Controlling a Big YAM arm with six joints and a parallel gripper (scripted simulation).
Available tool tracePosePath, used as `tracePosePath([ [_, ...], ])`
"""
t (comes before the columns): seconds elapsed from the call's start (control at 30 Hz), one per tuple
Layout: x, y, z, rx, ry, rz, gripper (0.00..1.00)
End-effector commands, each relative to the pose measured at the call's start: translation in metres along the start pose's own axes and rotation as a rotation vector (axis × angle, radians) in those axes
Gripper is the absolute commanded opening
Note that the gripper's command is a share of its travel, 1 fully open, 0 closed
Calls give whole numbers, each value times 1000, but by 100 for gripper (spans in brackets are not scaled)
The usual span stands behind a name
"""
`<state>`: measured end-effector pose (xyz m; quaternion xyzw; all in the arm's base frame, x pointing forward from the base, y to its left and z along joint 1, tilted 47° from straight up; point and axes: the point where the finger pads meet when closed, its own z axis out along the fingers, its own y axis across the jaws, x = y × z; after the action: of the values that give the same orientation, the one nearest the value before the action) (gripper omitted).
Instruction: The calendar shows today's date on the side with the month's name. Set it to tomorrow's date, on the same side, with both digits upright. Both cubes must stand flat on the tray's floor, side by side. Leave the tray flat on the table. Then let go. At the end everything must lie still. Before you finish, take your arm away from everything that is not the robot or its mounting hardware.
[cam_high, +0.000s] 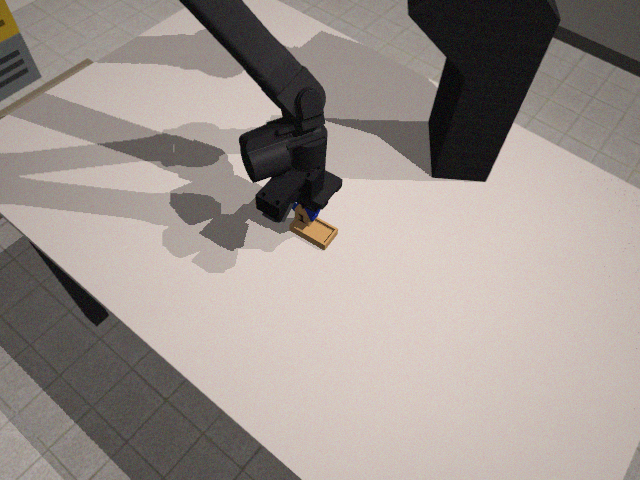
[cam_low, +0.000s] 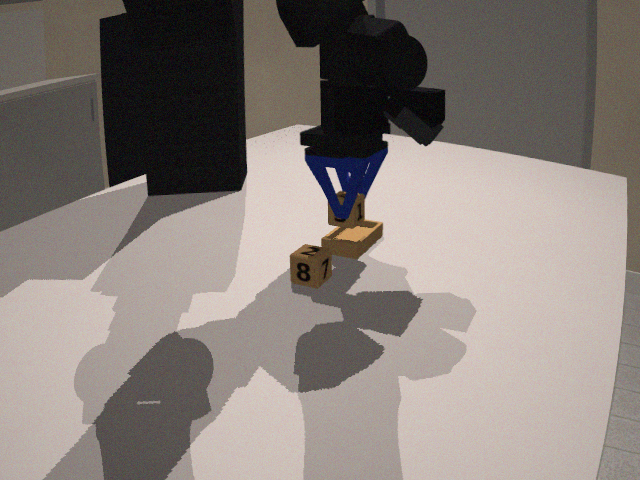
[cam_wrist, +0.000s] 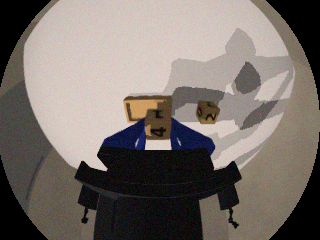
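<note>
My gripper (cam_low: 345, 209) with blue fingers is shut on a wooden digit cube (cam_low: 352, 211) that shows a 1 on one side. It holds the cube just above the far-left end of the small wooden tray (cam_low: 353, 237), which lies flat on the table. The tray also shows in the top view (cam_high: 316, 230) and in the wrist view (cam_wrist: 146, 107), with the held cube (cam_wrist: 159, 124) in front of it. A second digit cube (cam_low: 310, 265) stands on the table beside the tray, outside it, showing 8, 7 and 2. It also shows in the wrist view (cam_wrist: 207, 111).
A tall black block (cam_high: 478, 82) stands at the back of the table, well away from the tray. The table's edges are far from the objects.
</note>
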<state>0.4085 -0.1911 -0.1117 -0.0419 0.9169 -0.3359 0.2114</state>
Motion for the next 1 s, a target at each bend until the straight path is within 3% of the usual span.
tracePosePath([
  [0.0,3,-2,6,2,6,-9,27],
  [0.97,2,-1,15,2,3,-9,27],
])
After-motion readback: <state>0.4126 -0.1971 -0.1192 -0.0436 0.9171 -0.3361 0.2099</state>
